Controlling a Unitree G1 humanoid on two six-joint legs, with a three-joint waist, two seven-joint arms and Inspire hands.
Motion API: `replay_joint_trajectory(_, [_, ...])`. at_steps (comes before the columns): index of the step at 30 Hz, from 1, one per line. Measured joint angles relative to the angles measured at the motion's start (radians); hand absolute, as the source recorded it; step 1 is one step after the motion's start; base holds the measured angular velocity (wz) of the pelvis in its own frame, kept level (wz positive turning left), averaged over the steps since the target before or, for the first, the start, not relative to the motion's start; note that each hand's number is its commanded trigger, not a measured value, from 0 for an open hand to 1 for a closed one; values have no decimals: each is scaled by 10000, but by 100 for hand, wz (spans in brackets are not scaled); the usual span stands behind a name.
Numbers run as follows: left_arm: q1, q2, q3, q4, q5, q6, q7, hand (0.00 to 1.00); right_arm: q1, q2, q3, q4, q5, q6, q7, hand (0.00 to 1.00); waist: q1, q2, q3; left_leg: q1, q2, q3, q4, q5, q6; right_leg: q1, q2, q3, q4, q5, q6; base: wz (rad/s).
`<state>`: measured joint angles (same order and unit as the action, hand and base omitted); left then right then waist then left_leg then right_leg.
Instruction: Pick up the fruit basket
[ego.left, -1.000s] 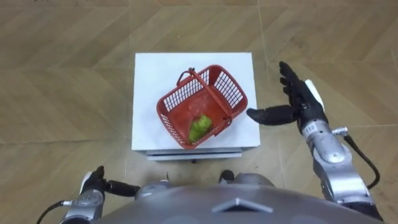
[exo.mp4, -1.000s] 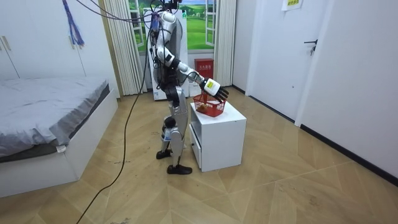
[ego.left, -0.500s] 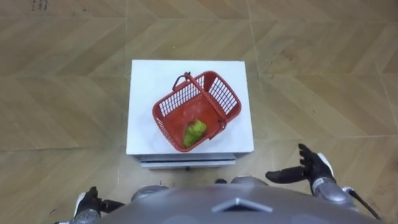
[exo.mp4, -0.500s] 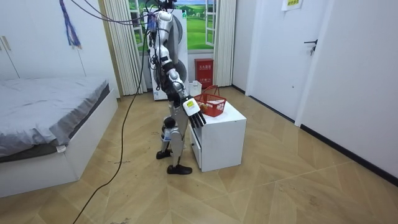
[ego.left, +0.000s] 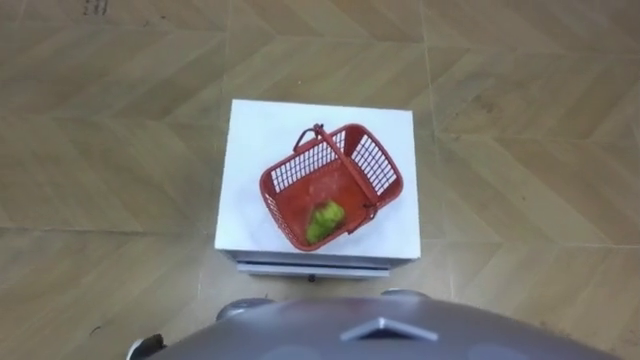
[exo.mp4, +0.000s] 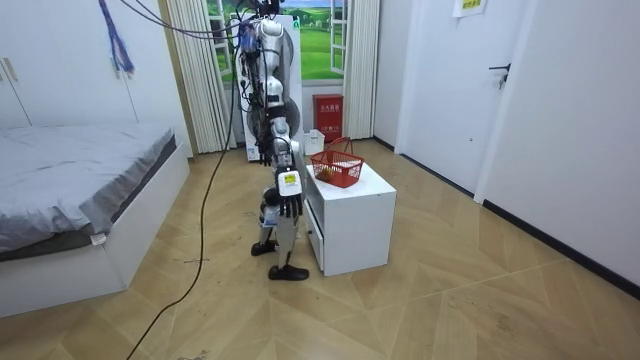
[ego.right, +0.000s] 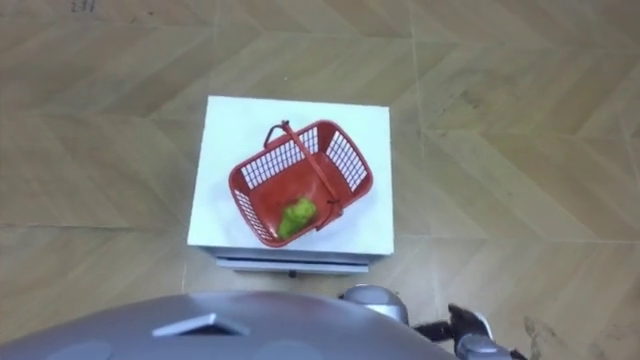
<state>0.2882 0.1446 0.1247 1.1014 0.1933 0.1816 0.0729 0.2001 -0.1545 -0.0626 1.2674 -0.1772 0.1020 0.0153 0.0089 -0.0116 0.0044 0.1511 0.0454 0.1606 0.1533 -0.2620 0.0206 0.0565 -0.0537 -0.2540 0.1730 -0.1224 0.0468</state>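
One red fruit basket (ego.left: 332, 186) sits on the white desk (ego.left: 255, 150) at frame centre, handle up, green fruit (ego.left: 323, 220) inside. Right hand (exo.mp4: 289, 205) hangs low beside the desk, fingers straight, holding nothing; whether the left hand is open or closed I cannot tell. Lifting is left.

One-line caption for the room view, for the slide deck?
Robot stands beside a white cabinet, right hand hanging at its side, red fruit basket untouched on top.

The robot stands upright. Its right arm hangs straight down along its side, and the right hand (exo.mp4: 288, 205) has its fingers straight, pointing down.
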Motion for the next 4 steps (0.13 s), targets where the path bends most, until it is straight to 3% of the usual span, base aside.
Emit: replay_joint_trajectory(4, [-7,-78,16,-19,178,110,-169,0,-64,1,10,213,-132,446,215,0,-5,37,-10,49,-23,-72,5,-1,-19,0,-44,-121,169,-151,-19,5])
